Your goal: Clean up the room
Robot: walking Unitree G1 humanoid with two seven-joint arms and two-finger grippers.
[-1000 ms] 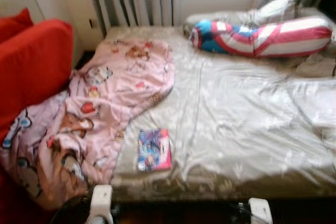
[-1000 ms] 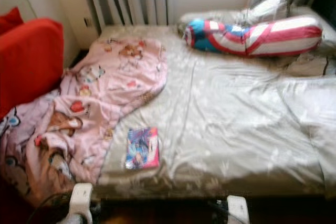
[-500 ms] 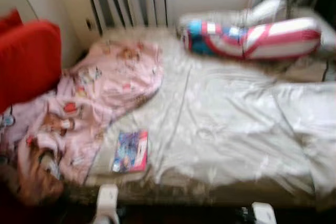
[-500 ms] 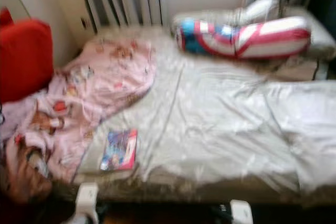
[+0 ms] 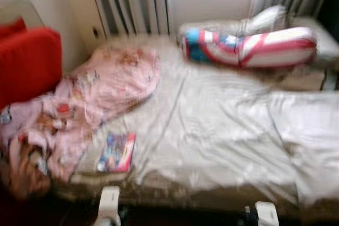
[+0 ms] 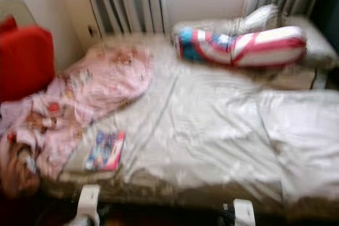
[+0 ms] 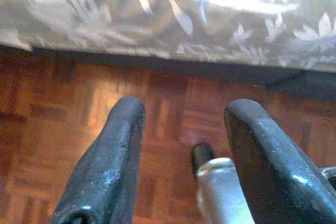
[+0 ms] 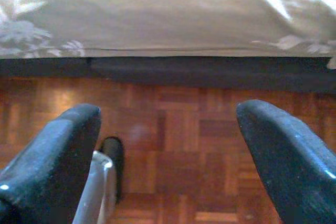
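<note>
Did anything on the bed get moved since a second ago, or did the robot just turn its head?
Only the camera shifted. The small colourful book, the pink cartoon blanket and the red, white and blue striped bolster pillow lie where they were. The left gripper and right gripper still hang open over the wooden floor, holding nothing.

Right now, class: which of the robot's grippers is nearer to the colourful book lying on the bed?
Left. The left gripper sits low at the bed's foot edge, just below the book. The right gripper is at the same edge, far across to the book's right.
</note>
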